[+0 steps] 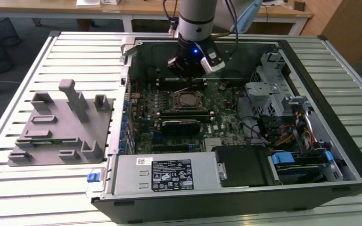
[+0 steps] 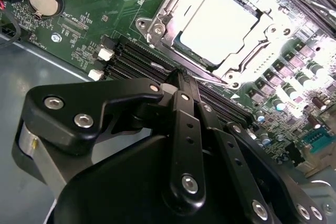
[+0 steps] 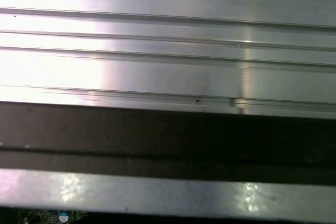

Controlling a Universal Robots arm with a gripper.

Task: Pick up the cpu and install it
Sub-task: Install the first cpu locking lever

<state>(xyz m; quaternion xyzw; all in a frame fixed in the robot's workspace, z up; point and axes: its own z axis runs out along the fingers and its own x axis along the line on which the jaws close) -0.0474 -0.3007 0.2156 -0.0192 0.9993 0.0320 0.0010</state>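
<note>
In the second wrist view, the cpu sits in its socket frame, upper centre-right. The gripper, below it at frame centre, looks clenched and empty. Judged: keep clear of the memory slots nearby.

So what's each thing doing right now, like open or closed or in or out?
Cpu: sitting flat in the socket.
Socket: frame closed, chip uncovered.
Gripper: above the board beside the socket, holding nothing that I can see.
Computer case: lying on its side, side panel off.
Tray: on the table, no chip on it.
</note>
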